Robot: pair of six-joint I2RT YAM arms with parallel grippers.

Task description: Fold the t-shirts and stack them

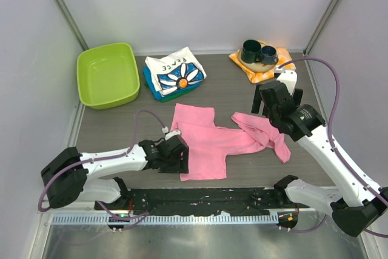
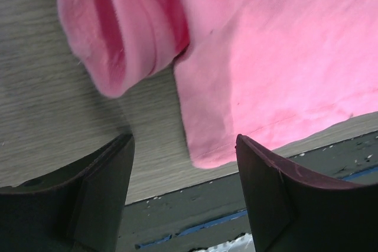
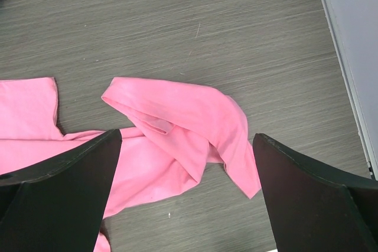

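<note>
Grey wood-grain worktop (image 1: 121, 128) fills the booth, with pale walls on 3 sides. Across its middle, closer to the near edge, lies the pink t-shirt (image 1: 203, 147): the left half is fairly flat, while the right half is twisted into a ropey bunch trailing toward the right edge. A green tub (image 1: 108, 76) sits in the far-left corner. Beside it the daisy-print t-shirt (image 1: 177, 72) is folded on top of blue and green ones. Toward the far-right corner, a checked cloth (image 1: 267, 74) carries 2 mugs (image 1: 257, 53).

My left gripper (image 2: 183, 163) is spread wide and holds nothing, low over the shirt's near-left hem corner, right by the black rail (image 2: 224, 213) at the near edge. My right gripper (image 3: 186, 163) is also spread and empty, hovering above the twisted bunch.

My worry is the right side. Closing there would likely pinch several layers at once, so a pull could tighten the twist rather than flatten it. A wide lift could also swing cloth toward the mugs. On the left, descending this close to the edge risks a finger striking the rail, or nipping only 1 layer and dragging the sleeve fold askew.
</note>
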